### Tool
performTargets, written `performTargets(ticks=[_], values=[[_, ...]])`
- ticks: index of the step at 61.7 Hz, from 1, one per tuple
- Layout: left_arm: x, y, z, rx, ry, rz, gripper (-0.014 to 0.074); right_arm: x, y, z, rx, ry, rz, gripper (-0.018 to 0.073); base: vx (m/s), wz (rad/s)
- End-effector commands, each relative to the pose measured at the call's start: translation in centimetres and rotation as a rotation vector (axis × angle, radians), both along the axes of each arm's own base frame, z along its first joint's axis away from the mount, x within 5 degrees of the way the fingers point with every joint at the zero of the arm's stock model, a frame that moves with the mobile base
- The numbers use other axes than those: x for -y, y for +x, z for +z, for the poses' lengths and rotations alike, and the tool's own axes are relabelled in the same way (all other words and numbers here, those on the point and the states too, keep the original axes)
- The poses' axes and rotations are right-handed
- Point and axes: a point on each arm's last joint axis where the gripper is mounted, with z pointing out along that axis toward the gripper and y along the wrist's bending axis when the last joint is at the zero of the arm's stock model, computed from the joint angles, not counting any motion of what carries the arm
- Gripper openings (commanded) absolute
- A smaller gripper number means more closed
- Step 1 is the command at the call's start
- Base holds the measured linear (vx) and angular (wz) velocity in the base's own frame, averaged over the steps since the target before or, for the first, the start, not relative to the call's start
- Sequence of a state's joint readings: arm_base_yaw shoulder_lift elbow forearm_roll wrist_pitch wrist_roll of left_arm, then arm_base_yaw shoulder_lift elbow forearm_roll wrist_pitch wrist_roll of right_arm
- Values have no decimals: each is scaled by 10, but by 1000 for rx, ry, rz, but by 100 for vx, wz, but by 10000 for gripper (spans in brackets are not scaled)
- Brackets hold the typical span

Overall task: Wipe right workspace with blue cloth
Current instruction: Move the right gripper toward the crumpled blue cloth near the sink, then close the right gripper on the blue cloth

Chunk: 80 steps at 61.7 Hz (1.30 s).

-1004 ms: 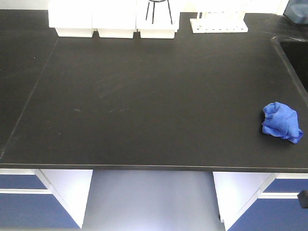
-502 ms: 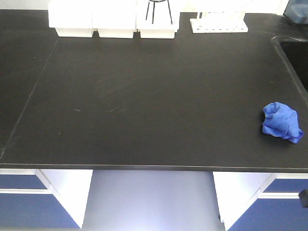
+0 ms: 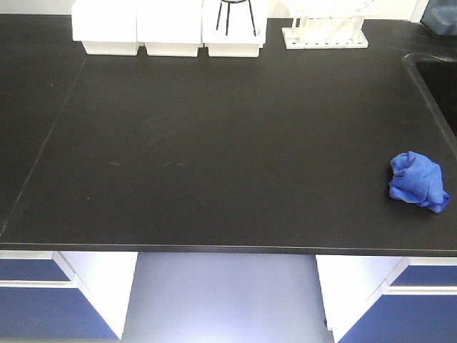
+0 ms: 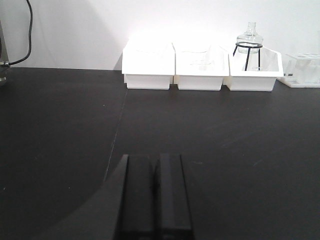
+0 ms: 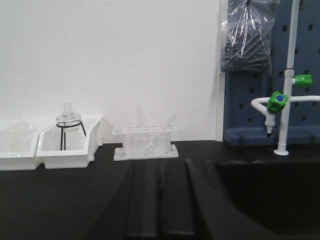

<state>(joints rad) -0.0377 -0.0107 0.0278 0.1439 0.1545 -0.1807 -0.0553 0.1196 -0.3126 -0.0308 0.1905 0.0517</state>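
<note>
The blue cloth [image 3: 418, 181] lies in a rumpled heap on the black desk [image 3: 214, 143]. It is well forward of the test-tube rack [image 3: 325, 36] and off to that rack's right, close to the desk's front edge. Nothing touches it.

The left hand [image 4: 154, 200] is closed on nothing, its two dark fingers pressed flat together with only a thin line between them. It is held low and level in front of the desk, pointing at the back wall. Seen from its wrist camera, the rack sits at the far right, and the three white trays [image 4: 200, 67] to the rack's left lie almost straight ahead. The tray nearest the rack holds a glass flask [image 4: 248, 42] on a black wire stand. A seam [image 4: 116, 135] in the desk top runs back from beside the fingers toward the tray farthest from the rack.

The right hand [image 5: 160, 200] is likewise closed and empty, fingers together, low and level, aimed at the wall. The rack stands straight ahead of it, a little to the left. To the rack's right, the sink [image 5: 270, 200] drops into the desk, with a white tap [image 5: 280, 100] bearing green knobs behind it.
</note>
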Motion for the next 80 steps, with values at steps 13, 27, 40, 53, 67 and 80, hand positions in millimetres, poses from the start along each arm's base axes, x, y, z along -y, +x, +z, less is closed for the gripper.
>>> performTargets(ticks=[13,27,40,53,67,80], values=[[1,0,-2,68,-9,-16,-6,10,75,46,-231,-101,-64,0,0,0],[1,0,-2,68,-9,-16,-6,10,156,-3,-441,11,-14,0,0,0],[1,0,-2,68,-9,-16,-6,13,209,-46,-647,7,-4,37,0,0],[1,0,-2,68,-9,-16,-6,20,237,-49,-749,-6,-64,143,0,0],[1,0,-2,68,-9,-16,-6,24,244,-62,-837,-60,-87,316,0,0],[1,0,-2,68,-9,-16,-6,32,249,-87,-947,-84,-124,417,0,0]])
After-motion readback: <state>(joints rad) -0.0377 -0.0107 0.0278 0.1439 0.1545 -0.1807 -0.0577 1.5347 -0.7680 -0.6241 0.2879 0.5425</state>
